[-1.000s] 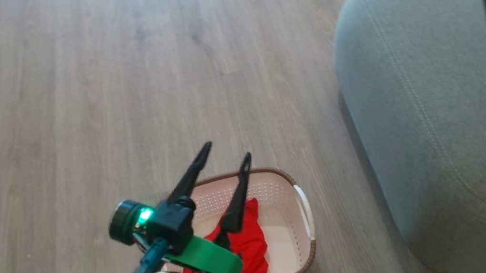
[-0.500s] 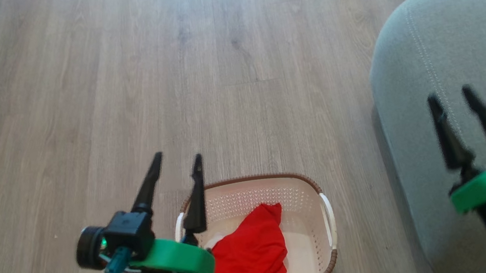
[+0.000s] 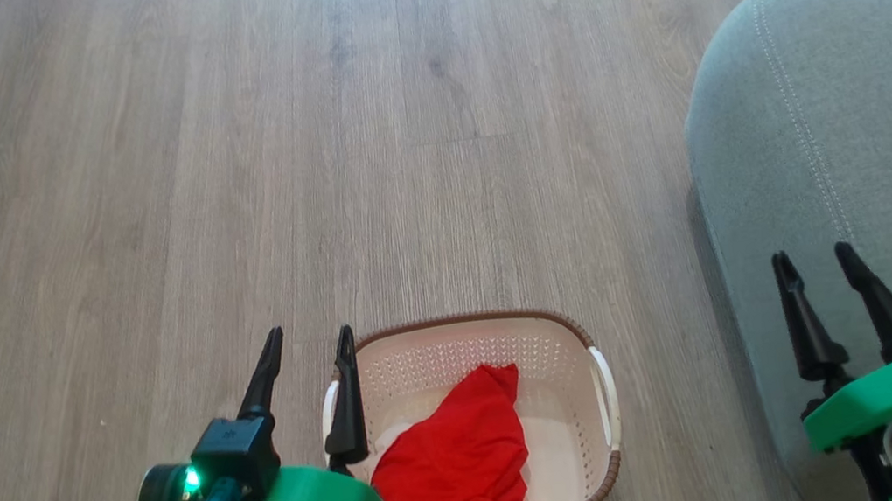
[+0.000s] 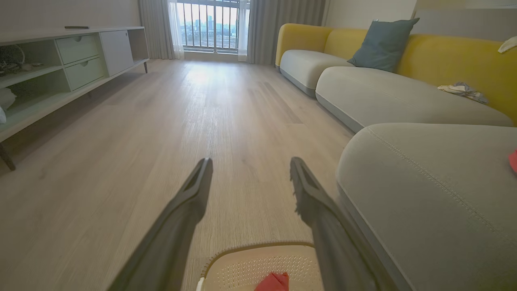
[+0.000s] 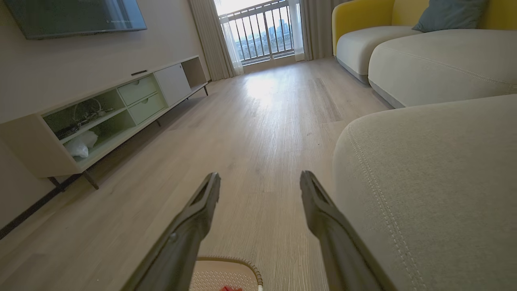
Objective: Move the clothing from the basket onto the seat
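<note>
Red clothing [image 3: 455, 457] lies in the basket [image 3: 462, 356], left of the seat [image 3: 879, 133]; left gripper [image 3: 309, 342] and right gripper [image 3: 811, 256] are held spread, empty. If the rim [image 3: 469, 318] is caught, the basket could be dragged.

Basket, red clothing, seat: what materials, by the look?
Basket: likely moulded plastic, matte cream, perforated walls, brown braided-look rim. Clothing: soft red fabric, it lies creased and folded. Seat: probably woven upholstery, matte grey-green, stitched seam.

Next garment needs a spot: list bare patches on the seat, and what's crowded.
The seat is bare from its rounded corner to the right gripper. Crowded: the basket, holding the clothing, left gripper at its rim.
</note>
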